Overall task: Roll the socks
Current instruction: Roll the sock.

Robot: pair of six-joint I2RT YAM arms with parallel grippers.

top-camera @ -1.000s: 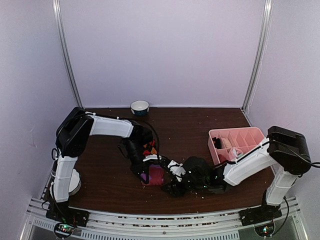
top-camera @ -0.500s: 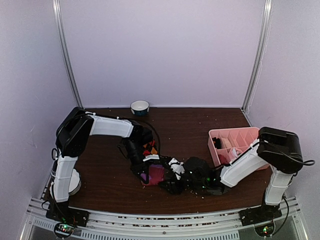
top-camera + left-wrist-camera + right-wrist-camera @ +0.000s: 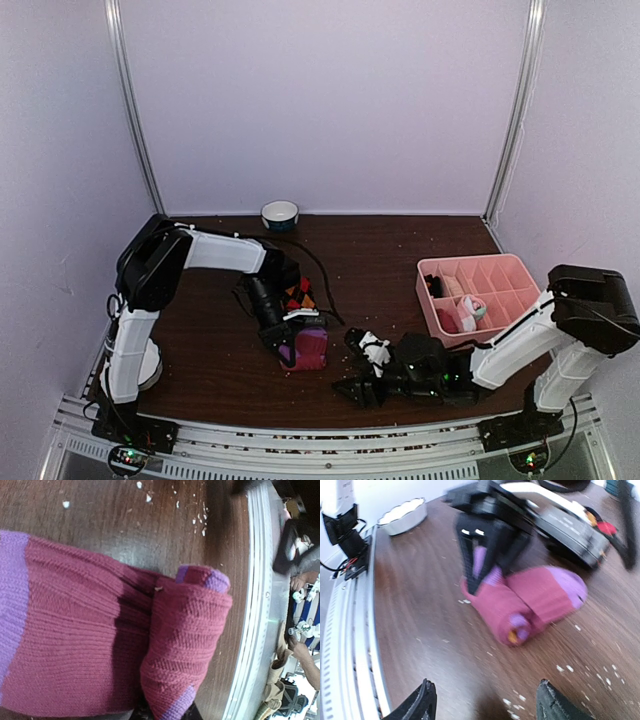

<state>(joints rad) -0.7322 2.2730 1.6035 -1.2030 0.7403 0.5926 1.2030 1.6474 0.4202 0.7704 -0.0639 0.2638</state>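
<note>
The purple-magenta striped sock (image 3: 307,349) lies on the table, partly rolled, with an orange bit showing in the roll's end (image 3: 512,636). It fills the left wrist view (image 3: 100,630). My left gripper (image 3: 289,340) is shut on the sock's purple end, its black fingers (image 3: 470,555) straddling it. The black argyle sock (image 3: 299,292) lies just behind, partly hidden under the left arm. My right gripper (image 3: 360,378) is open and empty, a short way to the right of the roll and apart from it. Its two fingertips (image 3: 422,702) show low in the right wrist view.
A pink divided tray (image 3: 500,275) at the right holds a pale pink-and-white bundle (image 3: 464,311). A blue-and-white bowl (image 3: 280,214) stands by the back wall. A white dish (image 3: 402,516) sits by the left arm's base. White crumbs dot the table near the front rail (image 3: 255,605).
My right gripper has drawn back to the right and toward the near edge, away from the magenta sock. The left gripper has stayed on the sock.
</note>
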